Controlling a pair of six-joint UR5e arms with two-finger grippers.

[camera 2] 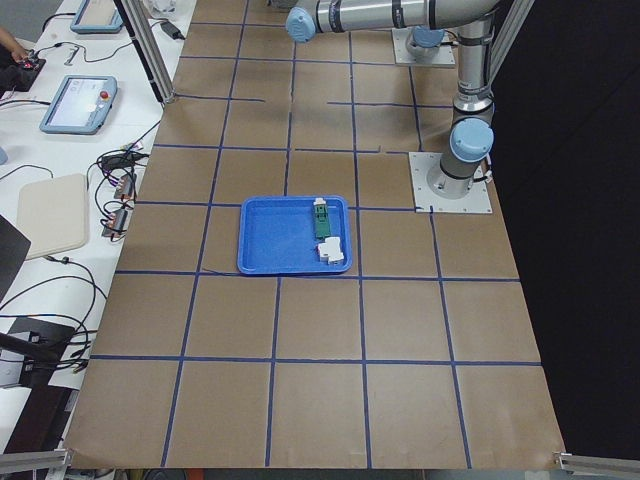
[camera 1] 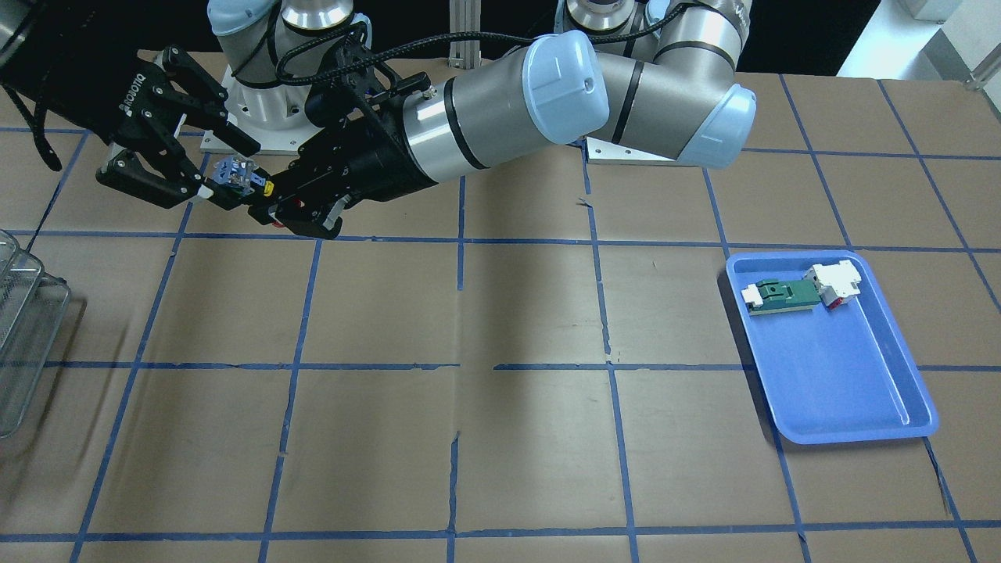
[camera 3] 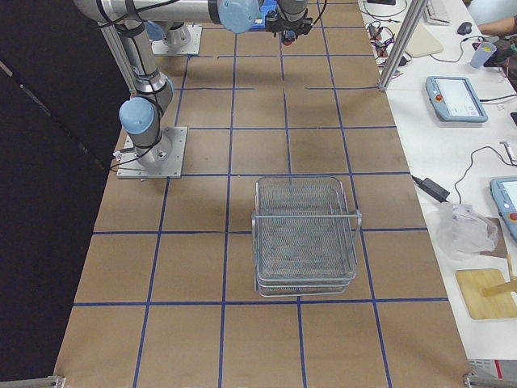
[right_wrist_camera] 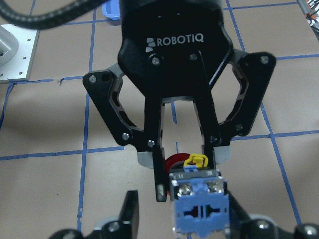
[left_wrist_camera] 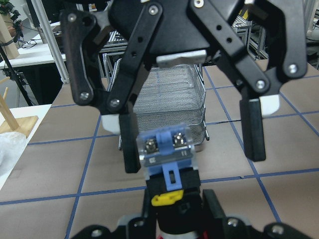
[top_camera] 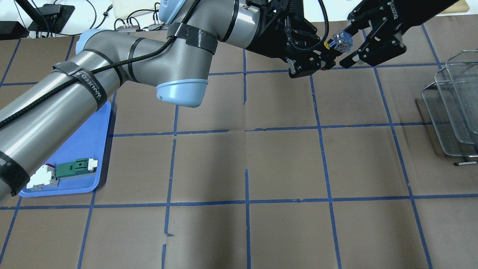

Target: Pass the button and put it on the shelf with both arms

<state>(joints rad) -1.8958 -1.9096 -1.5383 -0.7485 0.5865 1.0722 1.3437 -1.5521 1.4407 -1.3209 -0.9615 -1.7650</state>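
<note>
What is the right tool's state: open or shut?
Open: the right tool, fingers spread, flanks the button that the left tool holds.

**Setting: robotics laboratory, two-arm test cell.**

Evidence:
- Left claw (top_camera: 324, 56) and right claw (top_camera: 351, 44): black two-finger type marked ROBOTIQ. The left grips a button (top_camera: 341, 40), and the right is spread around its clear end.
- Table (top_camera: 283, 164) beneath both claws: brown paper marked with a blue tape grid.
- Steel base plate (camera 2: 450, 182): bolted to the table, behind the claws on the robot's side.
- Teach pendants (camera 2: 78, 103) (camera 3: 456, 99): on a white bench along the table's side opposite the robot bases, well apart from the claws.
- Aluminium frame posts (camera 3: 396, 40) and loose cables (camera 2: 120, 180): beside that bench.
- Blue tray (camera 2: 275, 235) of small electrical parts: well off on the left claw's side.
- Wire rack (camera 3: 307, 234): on the right claw's side.
</note>
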